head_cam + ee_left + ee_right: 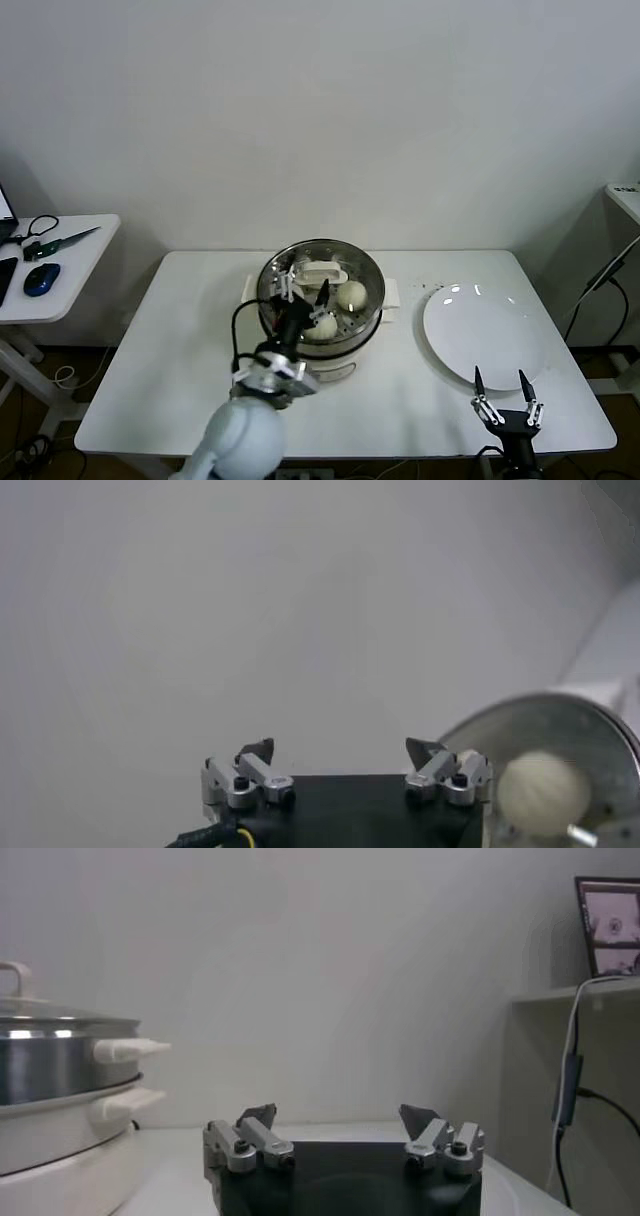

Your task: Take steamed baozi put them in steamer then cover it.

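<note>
The steel steamer (368, 272) stands on its white pot base (335, 368) at the table's middle. The clear glass cover, with its white handle (320, 270), lies on top of it. Through the glass I see two cream-white baozi, one on the right (351, 294) and one at the front (322, 326); any others are hidden. My left gripper (305, 290) is open and empty just above the steamer's front left; its wrist view shows the open gripper (340, 746), the steamer rim (560, 708) and a baozi (541, 791). My right gripper (500, 384) is open and empty near the table's front right edge.
An empty flat white plate (485, 335) lies right of the steamer, just behind my right gripper. The right wrist view shows my open right gripper (338, 1111), with the steamer (50, 1063) and its side handle (130, 1048) off to one side. A side table with a mouse (40, 278) stands far left.
</note>
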